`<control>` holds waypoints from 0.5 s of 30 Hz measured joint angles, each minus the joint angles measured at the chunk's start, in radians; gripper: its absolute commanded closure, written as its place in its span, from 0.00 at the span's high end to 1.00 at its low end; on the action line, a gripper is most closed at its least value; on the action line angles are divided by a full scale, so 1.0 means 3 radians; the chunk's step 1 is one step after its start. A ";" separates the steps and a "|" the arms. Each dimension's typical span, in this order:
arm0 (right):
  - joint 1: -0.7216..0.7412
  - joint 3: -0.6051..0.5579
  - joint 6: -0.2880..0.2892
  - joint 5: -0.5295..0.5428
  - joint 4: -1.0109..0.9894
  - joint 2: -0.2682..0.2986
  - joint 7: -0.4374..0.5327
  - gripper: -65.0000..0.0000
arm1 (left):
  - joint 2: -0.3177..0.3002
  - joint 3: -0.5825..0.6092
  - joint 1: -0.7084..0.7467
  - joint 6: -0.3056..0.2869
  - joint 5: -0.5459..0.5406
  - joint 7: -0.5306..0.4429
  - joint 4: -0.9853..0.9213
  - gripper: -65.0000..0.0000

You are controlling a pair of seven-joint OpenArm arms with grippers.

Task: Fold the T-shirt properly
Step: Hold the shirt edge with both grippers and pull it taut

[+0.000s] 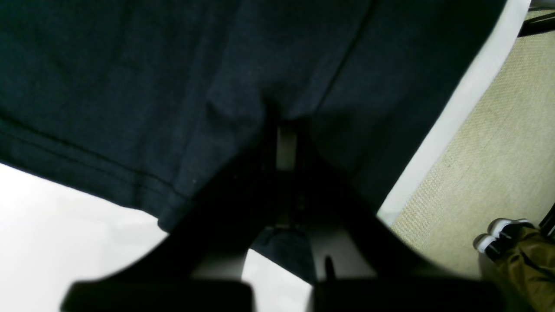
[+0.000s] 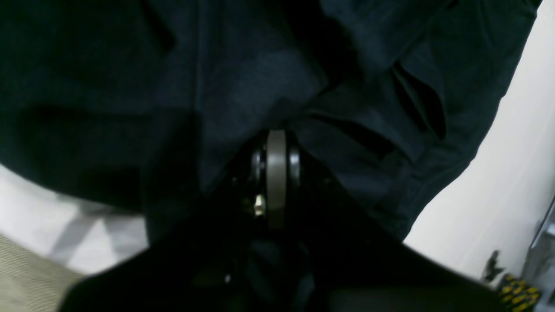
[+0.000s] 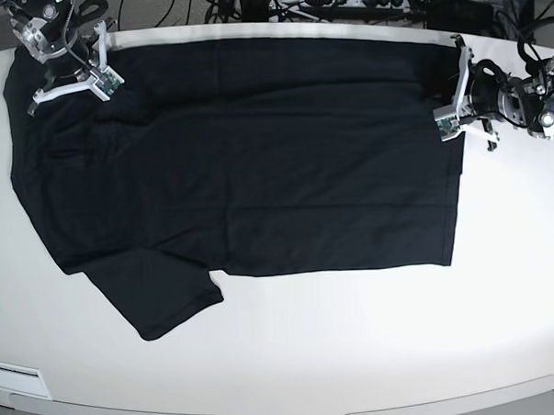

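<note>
**Both grippers pinched on the black shirt**

We see a white table [image 3: 357,351] filling the base view, its far edge lined with cables. The T-shirt [image 3: 247,163] is held up off the table by its far side, only its near part lying on the table, hem toward the left arm's side, one sleeve pointing toward the near edge. Our left gripper [image 3: 452,103] is clenched on the fabric at the hem's far corner; its wrist view shows the stitched hem hanging just past the closed jaws. Our right gripper [image 3: 68,65] is clamped on bunched cloth at the shoulder end, near the table's far edge.
</note>
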 measured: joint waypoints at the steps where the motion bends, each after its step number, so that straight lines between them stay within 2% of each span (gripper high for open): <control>1: -0.0064 0.0062 0.0005 0.0008 0.0024 -0.0025 -0.0003 0.00 | 0.0000 0.0000 0.0000 0.0000 0.0023 0.0009 0.0017 0.00; 6: -0.0318 0.0407 0.0113 0.0178 0.0084 -0.0118 0.0008 0.00 | 0.0001 0.0000 0.0001 0.0041 0.0052 0.0086 0.0109 0.00; 11: -0.0429 0.0613 0.0188 0.0329 0.0085 -0.0131 0.0070 0.00 | -0.0006 0.0006 0.0023 0.0118 0.0039 0.0355 0.0317 0.00; 15: -0.0437 0.0717 0.0299 0.0393 0.0085 -0.0134 0.0061 0.00 | -0.0145 0.0023 0.0076 0.0114 0.0023 0.0594 0.0506 0.00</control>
